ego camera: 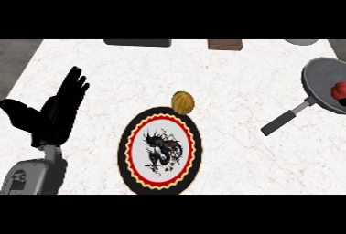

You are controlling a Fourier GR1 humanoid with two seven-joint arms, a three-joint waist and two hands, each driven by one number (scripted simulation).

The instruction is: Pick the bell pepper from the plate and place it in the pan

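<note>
The red bell pepper (339, 90) lies inside the grey pan (321, 77) at the right edge of the counter, partly cut off by the view's border. The pan's black handle (283, 119) points down and left. A round plate (160, 151) with a black rim, a red ring and a dragon drawing sits at the lower middle, with nothing on it. My left hand (57, 114) rests open at the left, fingers up, well away from the plate. No right hand shows in the head view.
A small golden-brown round object (183, 102) lies just past the plate's far rim. Along the counter's back edge sit a dark flat object (138, 42), a brown block (225, 45) and a pale round thing (300, 41).
</note>
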